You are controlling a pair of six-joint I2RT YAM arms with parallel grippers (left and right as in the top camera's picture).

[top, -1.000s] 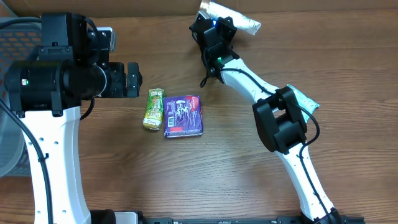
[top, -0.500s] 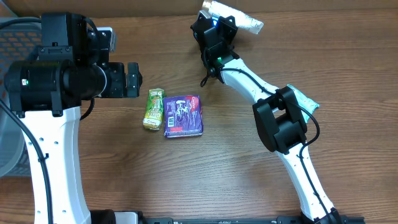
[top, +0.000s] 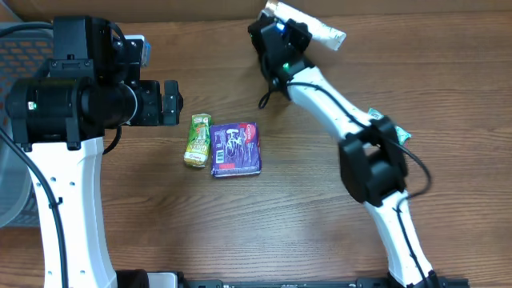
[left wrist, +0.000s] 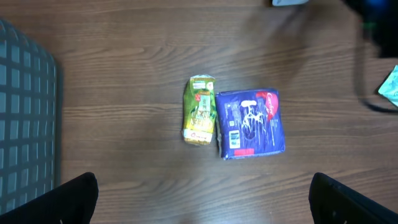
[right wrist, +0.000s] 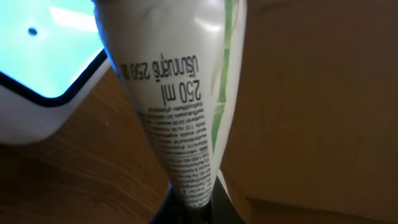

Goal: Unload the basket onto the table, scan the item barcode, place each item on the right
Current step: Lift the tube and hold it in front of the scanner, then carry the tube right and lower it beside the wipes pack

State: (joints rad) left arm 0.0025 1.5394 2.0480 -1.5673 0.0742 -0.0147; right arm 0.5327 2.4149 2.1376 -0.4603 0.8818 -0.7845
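My right gripper (top: 280, 30) is at the back of the table, shut on the crimped end of a white tube (top: 314, 26) printed with green marks and "250 ml". In the right wrist view the tube (right wrist: 174, 93) rises from the shut gripper (right wrist: 196, 208) beside a white-rimmed device with a cyan lit face (right wrist: 37, 50). A green packet (top: 197, 140) and a purple packet (top: 236, 149) lie side by side mid-table. My left gripper (top: 172, 102) hangs open above the table to their left. The left wrist view shows both packets, green (left wrist: 199, 110) and purple (left wrist: 250, 123), ahead of the open gripper (left wrist: 202, 202).
A grey mesh basket (left wrist: 25, 124) stands at the left edge. A teal wrapper (top: 394, 128) lies by the right arm's elbow. A brown cardboard box (right wrist: 311, 93) runs along the back edge, close behind the held tube.
The right arm's elbow has swung to the right, and the gripper with the tube has shifted slightly right. The left arm and both packets have not moved.
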